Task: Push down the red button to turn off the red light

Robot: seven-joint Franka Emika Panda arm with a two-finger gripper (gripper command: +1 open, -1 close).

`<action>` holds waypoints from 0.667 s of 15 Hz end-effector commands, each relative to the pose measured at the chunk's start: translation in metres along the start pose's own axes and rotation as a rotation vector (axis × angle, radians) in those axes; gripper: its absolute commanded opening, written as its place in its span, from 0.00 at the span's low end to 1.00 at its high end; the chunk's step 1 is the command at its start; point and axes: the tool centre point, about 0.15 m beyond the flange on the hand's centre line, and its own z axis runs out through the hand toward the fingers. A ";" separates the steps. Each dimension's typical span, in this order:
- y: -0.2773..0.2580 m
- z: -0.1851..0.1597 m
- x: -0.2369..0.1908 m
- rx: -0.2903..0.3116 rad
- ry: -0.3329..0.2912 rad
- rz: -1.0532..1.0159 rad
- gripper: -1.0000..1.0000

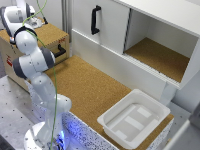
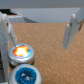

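The gripper (image 2: 41, 31) hung with its fingers (image 2: 71, 30) spread wide apart, gripping nothing, above the cork surface (image 2: 50, 55); in the wrist view the red button (image 2: 21, 52) glowed orange just beside one finger, a blue button (image 2: 25, 76) touching it; in the exterior view, a white tray (image 1: 134, 117) lay well apart on the cork.

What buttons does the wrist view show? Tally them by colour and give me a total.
red button, lit: 1
blue button, partly cut off by the picture's edge: 1
Total: 2
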 end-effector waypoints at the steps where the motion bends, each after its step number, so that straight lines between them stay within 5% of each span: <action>1: -0.035 -0.005 0.047 -0.107 -0.123 -0.131 0.00; 4: -0.045 0.002 0.045 -0.121 -0.135 -0.168 0.00; 10: -0.063 0.017 0.043 0.005 -0.214 -0.249 0.00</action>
